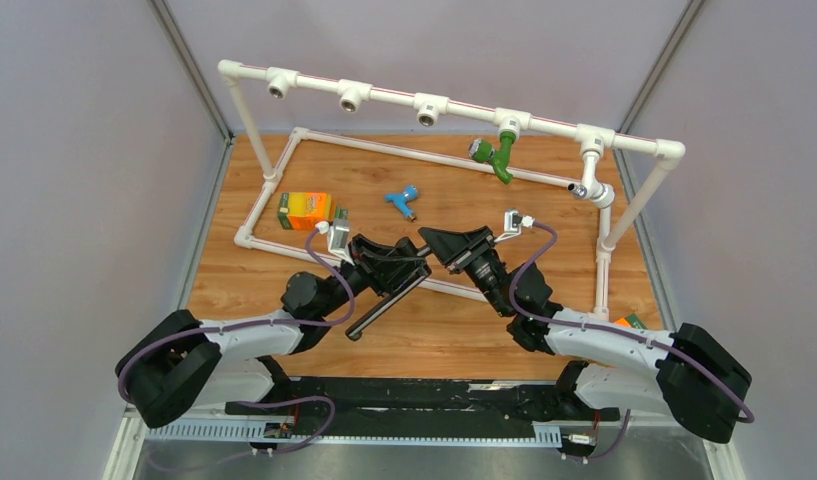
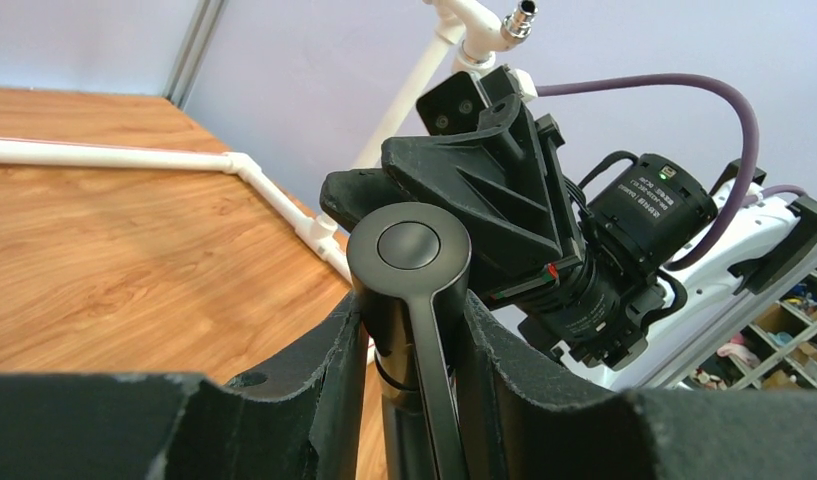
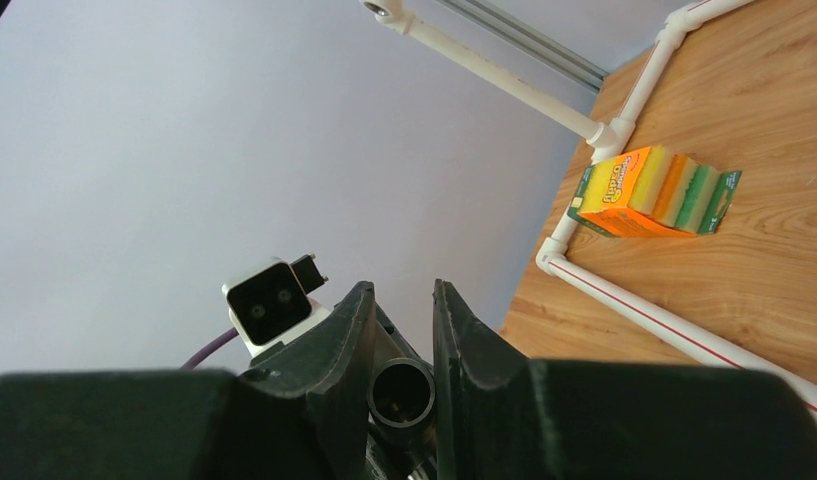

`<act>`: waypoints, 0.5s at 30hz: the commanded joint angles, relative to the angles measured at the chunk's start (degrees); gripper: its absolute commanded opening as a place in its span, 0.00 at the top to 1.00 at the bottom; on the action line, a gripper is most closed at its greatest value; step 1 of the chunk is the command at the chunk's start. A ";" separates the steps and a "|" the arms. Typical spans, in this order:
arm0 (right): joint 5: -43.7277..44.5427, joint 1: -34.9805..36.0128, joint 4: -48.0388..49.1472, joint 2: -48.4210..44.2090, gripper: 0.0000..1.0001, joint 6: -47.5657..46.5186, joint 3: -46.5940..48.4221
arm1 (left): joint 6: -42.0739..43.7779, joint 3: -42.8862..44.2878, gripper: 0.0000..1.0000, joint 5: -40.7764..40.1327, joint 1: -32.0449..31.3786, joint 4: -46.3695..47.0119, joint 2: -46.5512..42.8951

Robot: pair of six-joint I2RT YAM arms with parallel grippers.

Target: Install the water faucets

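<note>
The long dark-brown L-shaped faucet (image 1: 377, 313) hangs above the table's middle, its tube slanting down to the left. My left gripper (image 1: 409, 262) is shut on its capped body (image 2: 409, 250), which sits between the fingers in the left wrist view. My right gripper (image 1: 431, 243) meets it from the right, and the jaws stand against both sides of the faucet's open tube end (image 3: 401, 392). A green faucet (image 1: 499, 155) hangs from a tee on the top pipe. A white-chrome faucet (image 1: 587, 188) sits at the right tee. A small blue faucet (image 1: 403, 200) lies on the table.
The white pipe frame (image 1: 384, 95) has three open tee sockets along its top bar, and its base rails run across the wooden table. An orange box (image 1: 306, 210) lies at the left inside the frame and also shows in the right wrist view (image 3: 654, 192). Grey walls close in both sides.
</note>
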 commanded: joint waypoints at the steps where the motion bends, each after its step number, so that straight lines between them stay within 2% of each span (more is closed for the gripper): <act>1: -1.96 1.54 7.05 -0.57 1.00 2.07 0.92 | 1.51 0.91 1.00 -2.59 -0.25 6.18 -4.07; 3: -1.60 1.63 6.79 -0.92 1.00 1.37 0.65 | 1.42 0.74 1.00 -4.08 -0.25 2.14 -6.44; 4: -1.69 1.55 6.62 -1.27 0.93 0.50 0.48 | 1.51 0.91 1.00 -4.52 -0.25 -1.79 -7.41; 7: -1.17 1.46 3.99 -2.94 0.51 -4.06 1.09 | 2.13 1.79 1.00 -6.54 -0.25 -10.51 -11.89; 9: -0.46 1.37 0.05 -4.78 0.30 -8.01 2.23 | 2.92 2.67 1.00 -7.86 -0.17 -17.37 -14.61; 12: -0.38 0.84 -9.87 -7.94 0.09 -16.00 5.74 | 4.76 3.90 1.00 -10.76 0.10 -28.51 -18.22; 14: -0.29 0.93 -16.29 -9.44 0.00 -22.76 8.11 | 5.46 4.51 1.00 -13.05 1.14 -35.90 -20.95; 15: -0.11 0.84 -19.89 -9.88 0.00 -25.85 9.86 | 5.38 4.87 1.00 -13.92 1.85 -40.37 -22.52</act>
